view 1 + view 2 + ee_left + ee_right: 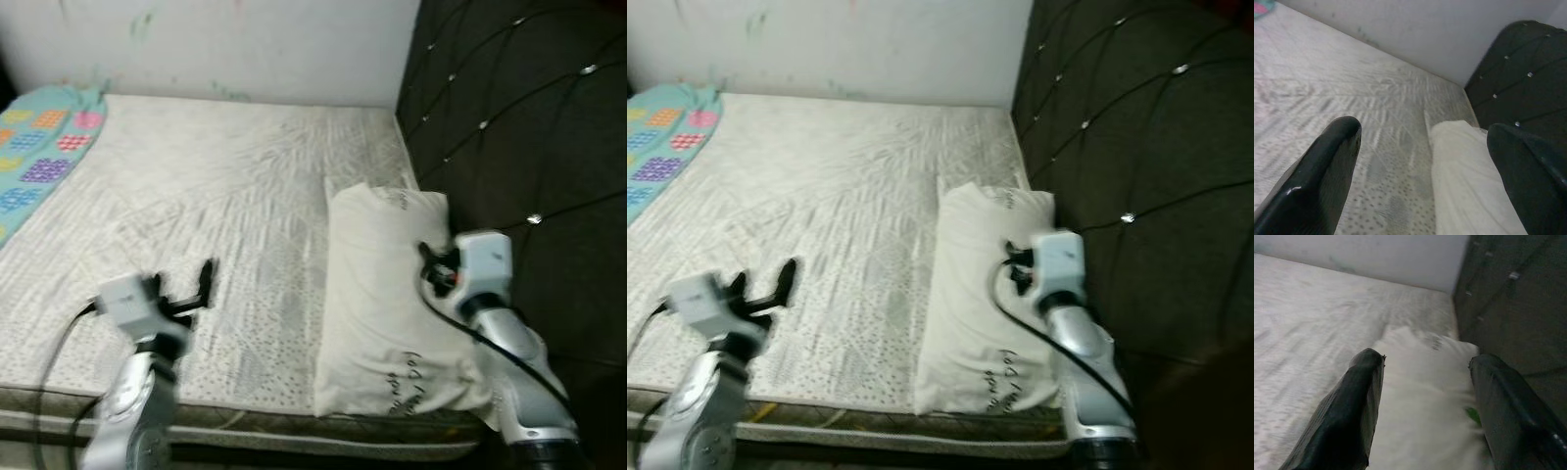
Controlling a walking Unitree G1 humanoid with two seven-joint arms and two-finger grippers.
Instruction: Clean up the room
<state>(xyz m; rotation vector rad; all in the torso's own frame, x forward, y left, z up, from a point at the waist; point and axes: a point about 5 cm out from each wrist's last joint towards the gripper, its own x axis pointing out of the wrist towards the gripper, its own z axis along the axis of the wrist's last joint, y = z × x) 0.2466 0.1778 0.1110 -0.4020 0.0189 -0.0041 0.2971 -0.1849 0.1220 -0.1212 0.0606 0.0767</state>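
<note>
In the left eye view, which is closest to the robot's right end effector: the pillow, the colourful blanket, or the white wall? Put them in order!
Starting from the right end effector:
1. Pillow: right under it, by the dark headboard.
2. White wall: far side of the bed, behind the mattress.
3. Colourful blanket: far left corner of the bed.

A white pillow (387, 304) lies at the bed's (225, 186) right edge, against the dark tufted headboard (529, 127). The right gripper (431, 264) hangs over the pillow, its fingers hard to make out. The left gripper (204, 286) hovers above the bed's near edge, fingers apart. A patterned blanket (39, 147) covers the far left corner.
</note>
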